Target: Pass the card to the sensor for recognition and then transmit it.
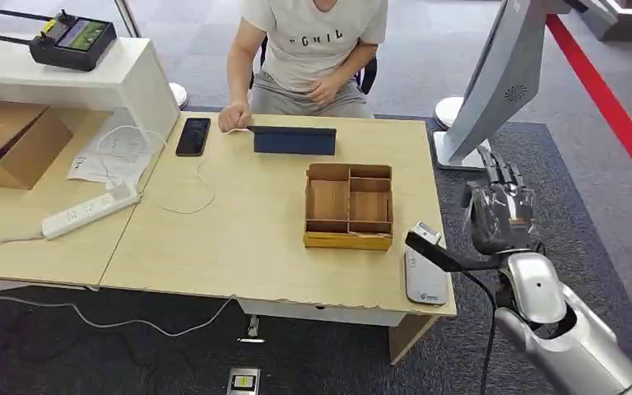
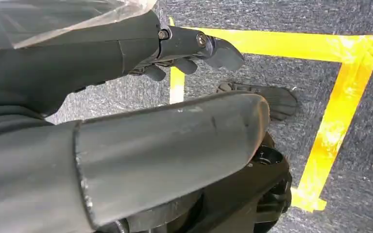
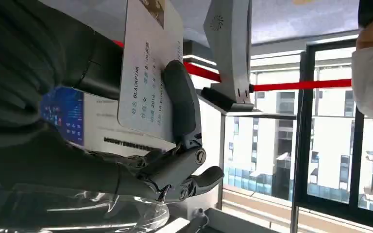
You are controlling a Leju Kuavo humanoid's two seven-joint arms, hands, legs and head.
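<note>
Right hand (image 1: pixel 502 210) raised off the right edge of the counter (image 1: pixel 247 239), fingers up, back of hand to the head camera so what it grips is hidden there. Right wrist view shows it: white card (image 3: pixel 148 73) with printed text pinched under the thick thumb (image 3: pixel 180 104) against the fingers; card's upper end cut off by the frame. Left hand (image 2: pixel 189 51) hangs over grey carpet with yellow floor tape (image 2: pixel 340 97), fingers curled in, nothing in them; most of that view is blocked by dark robot parts.

The sensor: a white slab-shaped reader (image 1: pixel 425 276) lies at the near right corner of the counter, partly covered by a black bracket on the arm; type unclear. Grey tilted stand (image 1: pixel 494 82) rises on the floor to the right, top cut off.

Counter is light wood, front edge chipped. On it: open wooden compartment box (image 1: pixel 349 206) mid-right, dark blue folder (image 1: pixel 295 141) at the far edge, black phone (image 1: pixel 192 136), white power strip (image 1: pixel 90 210), cardboard box (image 1: pixel 8 140) far left. A seated person (image 1: pixel 313 49) at the far side, head out of frame, one hand on the counter. Grey carpet, red floor line (image 1: pixel 617 115) at right.
</note>
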